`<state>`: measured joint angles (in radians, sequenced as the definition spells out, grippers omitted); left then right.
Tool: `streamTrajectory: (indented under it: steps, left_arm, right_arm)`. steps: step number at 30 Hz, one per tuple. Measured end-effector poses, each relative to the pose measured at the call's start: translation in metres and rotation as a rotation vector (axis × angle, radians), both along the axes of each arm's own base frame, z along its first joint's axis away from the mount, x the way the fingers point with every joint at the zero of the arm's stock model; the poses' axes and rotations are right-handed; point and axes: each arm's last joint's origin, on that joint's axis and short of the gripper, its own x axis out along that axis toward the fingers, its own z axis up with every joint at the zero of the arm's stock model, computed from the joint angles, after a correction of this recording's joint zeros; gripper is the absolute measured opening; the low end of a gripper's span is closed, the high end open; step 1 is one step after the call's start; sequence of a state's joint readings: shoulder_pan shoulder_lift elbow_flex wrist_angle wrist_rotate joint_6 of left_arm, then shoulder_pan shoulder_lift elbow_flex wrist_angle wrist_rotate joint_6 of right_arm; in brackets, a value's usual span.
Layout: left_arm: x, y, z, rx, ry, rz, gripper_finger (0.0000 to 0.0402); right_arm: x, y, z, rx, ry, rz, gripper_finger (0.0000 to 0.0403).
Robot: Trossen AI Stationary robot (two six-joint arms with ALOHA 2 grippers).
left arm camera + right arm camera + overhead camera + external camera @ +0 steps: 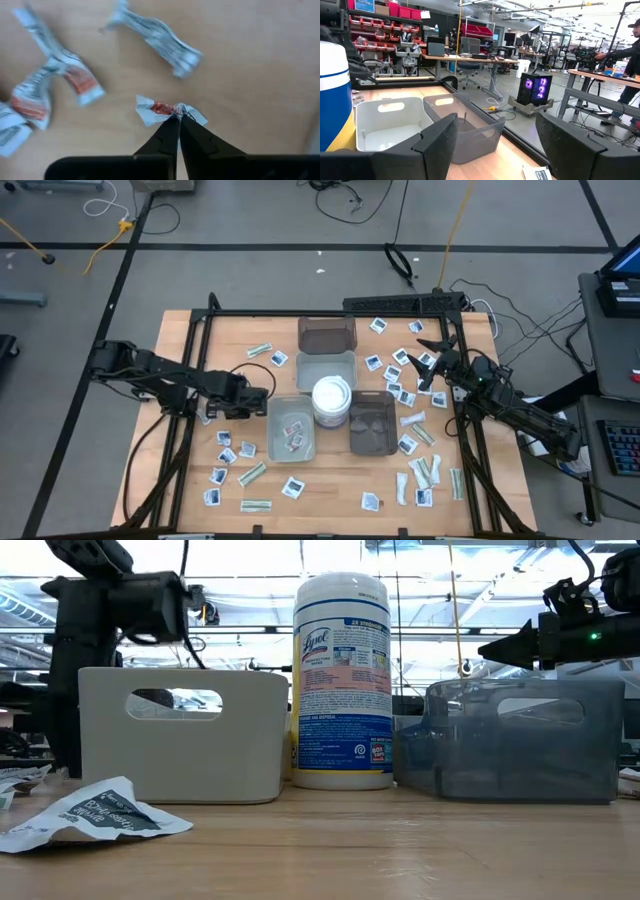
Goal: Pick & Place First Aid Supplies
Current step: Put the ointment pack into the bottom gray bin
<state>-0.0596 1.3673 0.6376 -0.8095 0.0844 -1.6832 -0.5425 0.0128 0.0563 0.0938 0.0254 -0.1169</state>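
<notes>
Packet (pixel 167 111): small crumpled white packet w/ red print, just above the wooden surface (pixel 330 490) left of the tray cluster. Left tool (pixel 179 120) is down on it, tips pinched together on the packet's near edge; grip looks made but thin. Other supplies (pixel 420 360) lie scattered over both sides of the surface; a few already sit in the light tray (pixel 292 430) just right of the left tool.

Right tool (pixel 495 145): fingers spread wide, holding nothing, raised over the right-hand scatter, near the far dark tray (pixel 327 333). Waiting.

Step in hand, by judgement: pick, just after closure. Lift just begun.

Next move calls for: rest of the straight lift, confirm packet stays w/ the tips, short carry right to the light tray, release inside. Risk: edge-only pinch may slip.
</notes>
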Motion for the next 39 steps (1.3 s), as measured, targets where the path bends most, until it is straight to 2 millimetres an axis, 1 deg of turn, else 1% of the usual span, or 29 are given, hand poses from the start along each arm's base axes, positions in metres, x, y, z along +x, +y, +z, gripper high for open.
streamTrajectory:
  steps: [2, 5, 8, 16, 22, 25, 29, 35, 39]
  left_arm:
    - [-0.002, -0.002, 0.007, -0.016, -0.035, -0.011, 0.0017]
    - [-0.007, -0.006, 0.018, -0.025, -0.092, -0.013, 0.0006]
    - [-0.011, -0.01, 0.028, -0.034, -0.142, -0.015, 0.0007]
    - [-0.015, -0.019, 0.067, -0.031, -0.111, -0.051, 0.0008]
    - [-0.013, -0.021, 0.095, -0.005, -0.114, -0.071, 0.0003]
    - [-0.013, -0.022, 0.107, -0.005, -0.121, -0.077, 0.0008]
    - [-0.012, -0.023, 0.117, 0.005, -0.133, -0.091, 0.0003]
    - [-0.012, -0.025, 0.118, -0.023, -0.13, -0.094, 0.0003]
    - [0.003, -0.027, 0.12, -0.04, -0.111, -0.126, 0.0004]
  right_arm:
    - [0.0, 0.0, 0.0, 0.0, 0.0, 0.0, 0.0263]
    - [0.0, 0.0, 0.0, 0.0, 0.0, 0.0, 0.0263]
    - [0.0, 0.0, 0.0, 0.0, 0.0, 0.001, 0.0263]
    - [0.0, 0.0, 0.0, 0.0, 0.0, 0.0, 0.0263]
    - [0.0, 0.0, 0.0, 0.0, 0.0, 0.0, 0.0263]
    - [0.0, 0.0, 0.0, 0.0, 0.0, 0.0, 0.0263]
    - [0.0, 0.0, 0.0, 0.0, 0.0, 0.0, 0.0263]
    - [0.0, 0.0, 0.0, 0.0, 0.0, 0.0, 0.0263]
    - [0.0, 0.0, 0.0, 0.0, 0.0, 0.0, 0.0263]
